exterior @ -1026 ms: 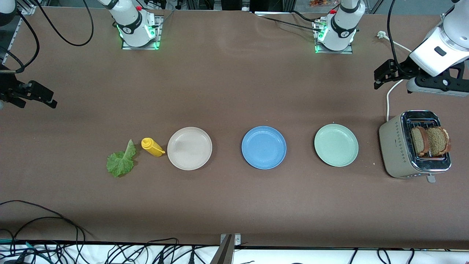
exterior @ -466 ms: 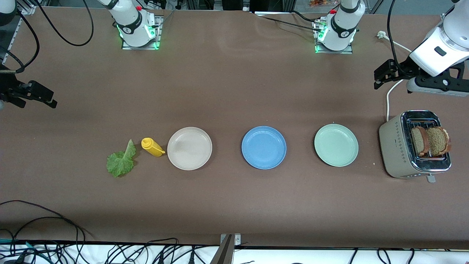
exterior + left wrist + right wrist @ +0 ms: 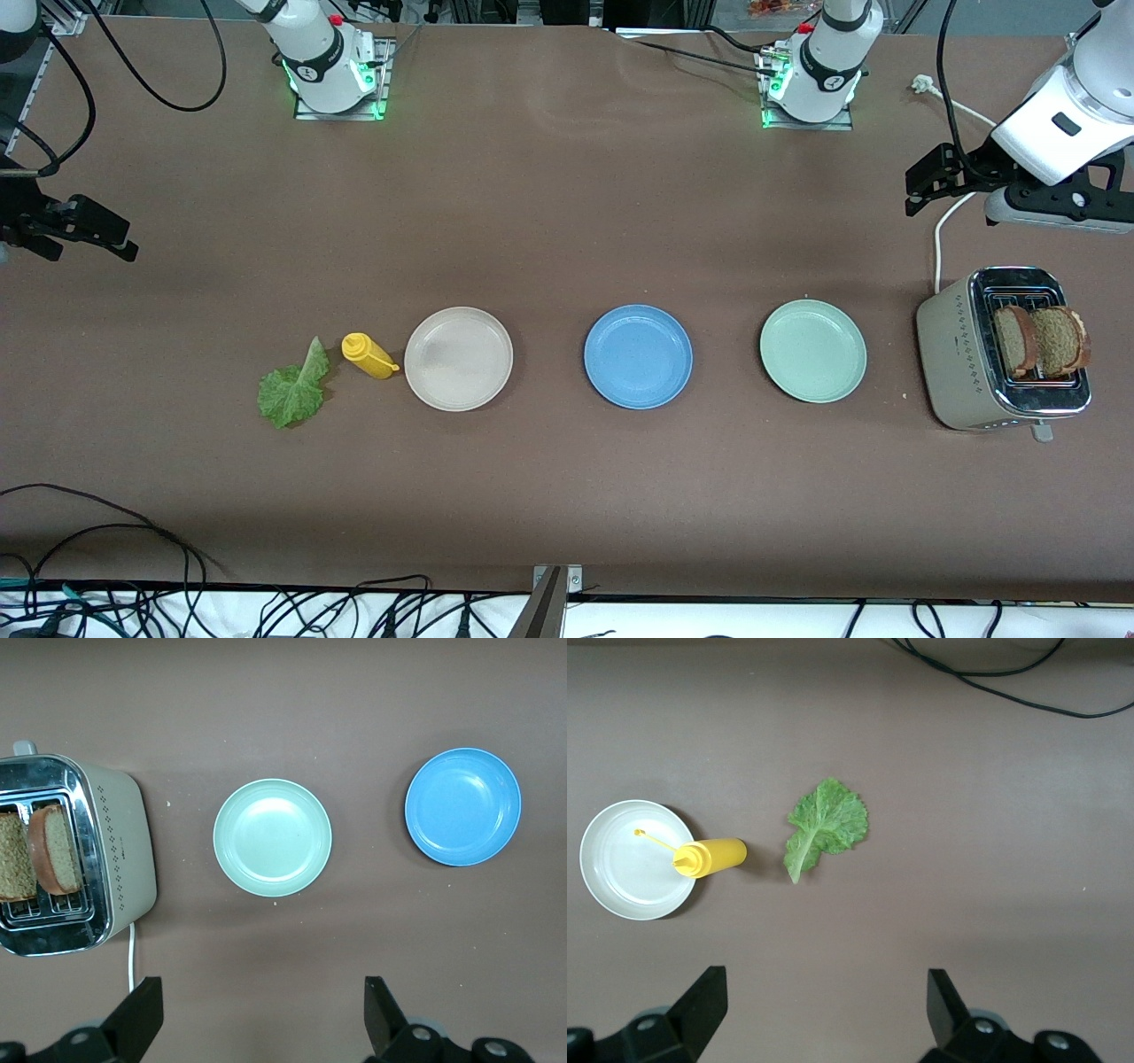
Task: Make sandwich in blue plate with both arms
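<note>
The blue plate (image 3: 638,356) (image 3: 462,806) lies bare in the middle of a row of three plates. Two brown bread slices (image 3: 1014,341) (image 3: 1060,340) (image 3: 55,849) stand upright in the toaster's slots at the left arm's end. A ruffled green lettuce leaf (image 3: 294,390) (image 3: 826,827) lies flat on the table toward the right arm's end. My left gripper (image 3: 911,190) (image 3: 263,1010) hangs open over bare table by the toaster's cord, holding nothing. My right gripper (image 3: 120,239) (image 3: 824,1005) hangs open and holding nothing over bare table at the right arm's end.
A beige plate (image 3: 458,358) (image 3: 636,859) and a pale green plate (image 3: 812,350) (image 3: 272,837) flank the blue one. A yellow squeeze bottle (image 3: 368,355) (image 3: 713,857) lies between lettuce and beige plate. The toaster (image 3: 961,354) (image 3: 120,850) trails a white cord (image 3: 943,230).
</note>
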`<state>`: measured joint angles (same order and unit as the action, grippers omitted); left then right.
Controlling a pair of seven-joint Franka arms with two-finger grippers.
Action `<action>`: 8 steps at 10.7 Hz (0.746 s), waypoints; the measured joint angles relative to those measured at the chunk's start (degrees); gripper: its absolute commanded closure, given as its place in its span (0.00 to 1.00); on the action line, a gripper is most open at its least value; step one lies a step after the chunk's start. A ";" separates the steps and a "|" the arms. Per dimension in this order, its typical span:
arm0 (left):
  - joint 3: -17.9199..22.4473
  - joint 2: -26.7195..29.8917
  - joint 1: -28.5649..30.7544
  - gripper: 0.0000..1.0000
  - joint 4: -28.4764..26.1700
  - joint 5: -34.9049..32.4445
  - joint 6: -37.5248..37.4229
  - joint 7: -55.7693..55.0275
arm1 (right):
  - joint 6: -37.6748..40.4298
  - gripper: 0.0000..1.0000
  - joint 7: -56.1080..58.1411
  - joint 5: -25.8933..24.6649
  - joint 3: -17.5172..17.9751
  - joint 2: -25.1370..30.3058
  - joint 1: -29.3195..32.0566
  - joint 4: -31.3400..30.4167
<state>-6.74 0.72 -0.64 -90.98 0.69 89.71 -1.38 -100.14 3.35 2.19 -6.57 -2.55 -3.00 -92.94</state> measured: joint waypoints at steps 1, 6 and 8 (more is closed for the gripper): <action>0.00 0.00 0.00 0.00 0.00 0.00 -0.07 0.00 | 0.00 0.00 0.00 0.00 0.00 0.00 0.00 0.00; 0.00 -0.01 0.00 0.00 0.00 0.00 -1.39 0.00 | 0.00 0.00 0.01 0.00 -0.82 0.00 0.02 0.00; 0.00 -0.03 0.00 0.00 0.00 -0.06 -3.39 0.00 | 0.00 0.00 0.01 0.00 -0.82 0.00 0.01 0.00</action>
<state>-6.74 0.69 -0.64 -90.98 0.62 86.32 -1.37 -100.14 3.36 2.19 -7.40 -2.55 -2.99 -92.94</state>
